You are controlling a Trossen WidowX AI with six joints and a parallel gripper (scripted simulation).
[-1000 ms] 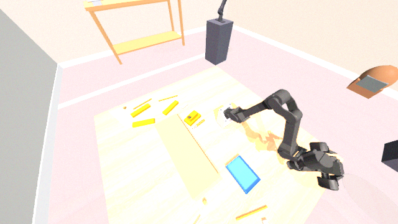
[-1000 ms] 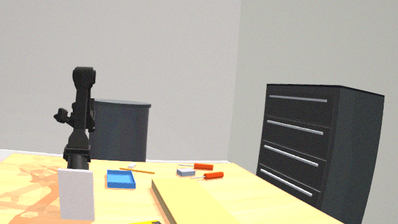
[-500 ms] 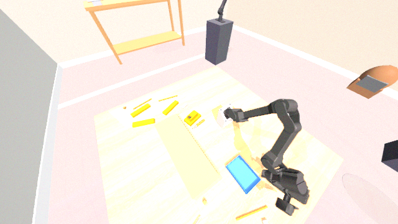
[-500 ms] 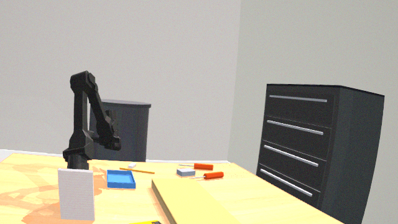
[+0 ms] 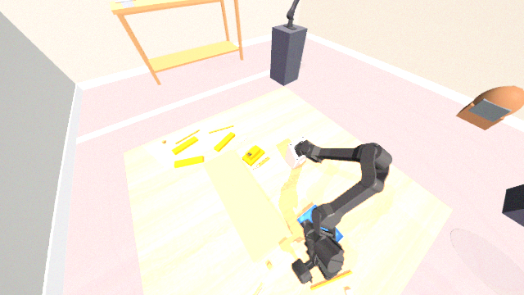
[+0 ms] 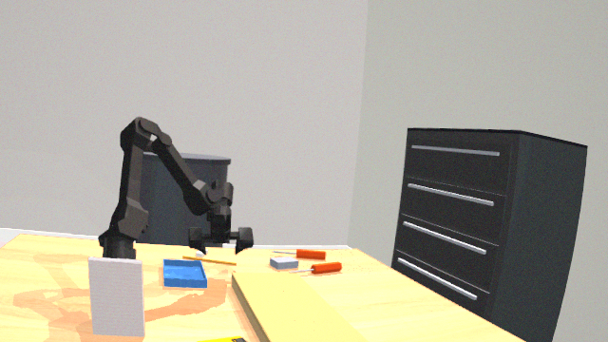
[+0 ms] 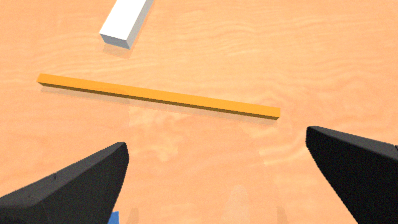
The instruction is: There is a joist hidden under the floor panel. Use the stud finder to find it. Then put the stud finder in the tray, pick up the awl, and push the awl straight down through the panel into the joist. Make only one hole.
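My gripper [image 5: 318, 278] [image 6: 221, 253] [image 7: 215, 142] is open and empty, pointing down above the table beyond the blue tray [image 5: 307, 214] [image 6: 184, 280] [image 7: 114, 218]. The tray is partly hidden by the arm in the top view. The yellow stud finder [image 5: 253, 155] [image 6: 223, 340] lies beside the far end of the pale floor panel [image 5: 241, 205] [image 6: 294, 304] in the top view. Two tools with red handles and thin shafts, one farther back [image 6: 311, 254] and one nearer [image 6: 327, 268], lie beyond the panel in the exterior view; I cannot tell whether either is the awl.
An orange stick [image 5: 332, 279] [image 6: 209, 260] [image 7: 160, 96] lies near the gripper, with a white block [image 5: 347, 290] [image 6: 201, 254] [image 7: 125, 22] beside it. A grey block [image 6: 284, 262] lies near the red handles. A white upright board [image 6: 116, 296] stands by the arm's base. Several yellow bars lie past the panel.
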